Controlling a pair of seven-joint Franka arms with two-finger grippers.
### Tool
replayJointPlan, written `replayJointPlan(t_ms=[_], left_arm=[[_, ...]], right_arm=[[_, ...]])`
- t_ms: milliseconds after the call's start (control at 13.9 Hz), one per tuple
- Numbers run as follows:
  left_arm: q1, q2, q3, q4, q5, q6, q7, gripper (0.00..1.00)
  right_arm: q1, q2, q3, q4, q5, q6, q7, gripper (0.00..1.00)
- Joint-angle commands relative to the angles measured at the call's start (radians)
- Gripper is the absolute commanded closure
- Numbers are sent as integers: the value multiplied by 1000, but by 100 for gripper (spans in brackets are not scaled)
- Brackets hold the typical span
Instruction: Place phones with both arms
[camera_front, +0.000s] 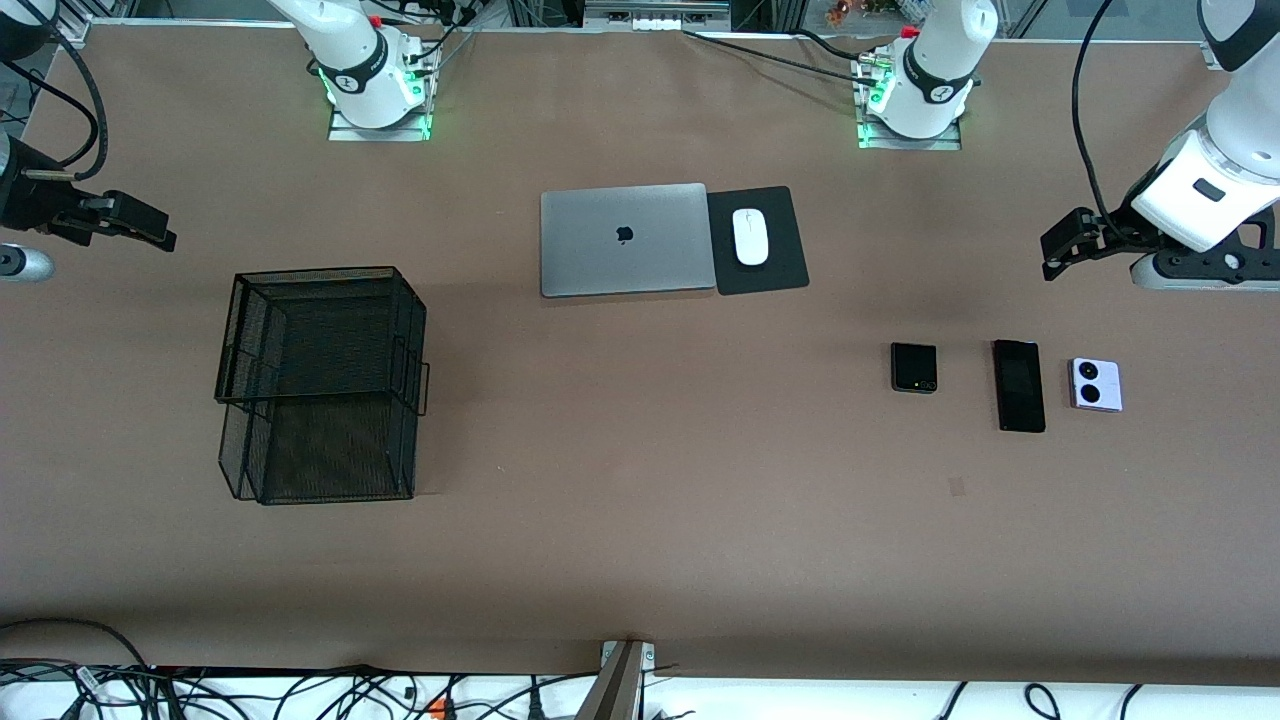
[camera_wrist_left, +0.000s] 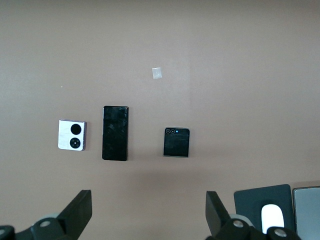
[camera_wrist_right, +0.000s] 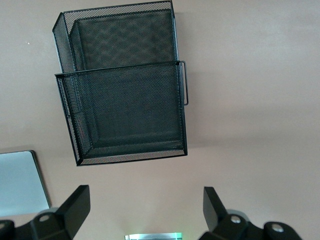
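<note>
Both grippers hang in the air with their fingers spread wide and nothing between them. Up at the left arm's end of the surface (camera_front: 640, 560), the left gripper (camera_wrist_left: 149, 212) looks down on the three phones, which lie flat in a row, apart from one another: the squarish black folded phone (camera_front: 914, 367), the long black slab phone (camera_front: 1019, 385) in the middle, and the pale lilac-white phone (camera_front: 1096, 384) with its two black camera circles, nearest the left arm's end. At the other end, the right gripper (camera_wrist_right: 145, 210) waits near the black mesh basket (camera_front: 320, 385), a two-tier wire tray. Between the two bases sit a closed silver laptop (camera_front: 627, 239) and, just beside it, a white mouse (camera_front: 750, 236) on a black pad (camera_front: 757, 241).
</note>
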Motion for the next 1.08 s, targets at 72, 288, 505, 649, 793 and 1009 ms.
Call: replayJointPlan(t_ms=[72,288,505,649,793,1009], left_arm=[[16,16,-13,32,1,-12,14,0],[16,16,-13,32,1,-13,14,0],[16,16,-13,32,1,-13,12,0],[16,16,-13,31,1,-13,12,0],[16,16,-13,31,1,-13,14,0],[17,19,-13,26,0,-46,16,0]], right_arm=[[7,5,-6,12,4,0,12,0],[7,5,-6,12,4,0,12,0],[7,5,-6,12,4,0,12,0],[7,5,-6,12,4,0,12,0],[7,5,-6,12,4,0,12,0],[7,5,-6,12,4,0,12,0]])
